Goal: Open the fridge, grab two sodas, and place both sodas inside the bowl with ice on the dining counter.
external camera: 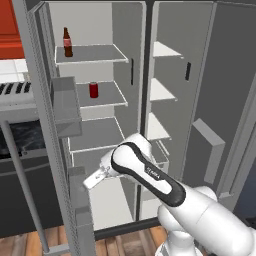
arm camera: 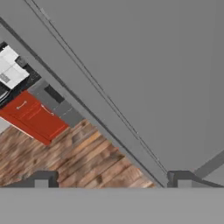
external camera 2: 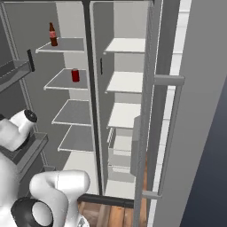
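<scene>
The fridge (external camera: 95,135) stands open, both doors swung wide. On its left shelves, well above and beyond the gripper (arm camera: 113,180), the bottle (external camera: 67,43) stands upright on the top shelf and the can (external camera: 93,90) on the shelf below. The gripper's fingers are spread wide, holding nothing, beside the left door (external camera: 50,125) above the wood floor (arm camera: 74,153).
</scene>
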Motion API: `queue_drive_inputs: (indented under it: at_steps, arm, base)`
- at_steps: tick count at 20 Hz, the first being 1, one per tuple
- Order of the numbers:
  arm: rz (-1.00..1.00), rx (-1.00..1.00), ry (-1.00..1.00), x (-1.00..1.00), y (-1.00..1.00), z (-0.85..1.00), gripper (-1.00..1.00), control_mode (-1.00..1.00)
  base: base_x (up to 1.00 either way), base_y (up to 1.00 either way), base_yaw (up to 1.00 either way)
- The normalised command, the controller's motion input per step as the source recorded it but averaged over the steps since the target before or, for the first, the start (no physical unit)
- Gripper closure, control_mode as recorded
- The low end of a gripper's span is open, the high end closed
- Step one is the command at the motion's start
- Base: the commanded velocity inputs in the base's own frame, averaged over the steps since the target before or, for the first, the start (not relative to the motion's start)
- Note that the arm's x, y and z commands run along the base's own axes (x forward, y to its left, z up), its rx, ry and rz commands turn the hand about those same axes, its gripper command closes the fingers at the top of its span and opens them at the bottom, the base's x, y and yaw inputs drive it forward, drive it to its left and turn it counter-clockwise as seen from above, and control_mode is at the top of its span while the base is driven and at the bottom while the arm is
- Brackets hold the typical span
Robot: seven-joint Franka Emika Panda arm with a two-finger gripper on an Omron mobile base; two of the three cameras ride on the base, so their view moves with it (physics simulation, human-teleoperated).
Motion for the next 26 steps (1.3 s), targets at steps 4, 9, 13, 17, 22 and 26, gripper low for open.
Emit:
queue_drive_inputs:
  at_steps: [4, 9, 13, 17, 22, 26]
  arm:
    - [-0.13, -0.06, -0.07, 0.00, -0.59, 0.27, -1.00, -1.00]
    - [-0.18, -0.08, -0.06, 0.06, -0.64, 0.29, -1.00, -1.00]
    - [-0.21, -0.09, -0.06, 0.13, -0.59, 0.27, -1.00, -1.00]
    - [-0.24, -0.10, -0.04, 0.21, -0.54, 0.21, -1.00, -1.00]
    - [-0.28, -0.11, -0.02, 0.22, -0.53, 0.16, -1.00, -1.00]
    - [-0.31, -0.10, 0.00, 0.17, -0.51, 0.12, -1.00, -1.00]
  base:
    - [0.00, 0.00, 0.00]
    - [0.00, 0.00, 0.00]
    - [0.00, 0.00, 0.00]
    - [0.00, 0.00, 0.00]
    - [0.00, 0.00, 0.00]
    - [0.00, 0.00, 0.00]
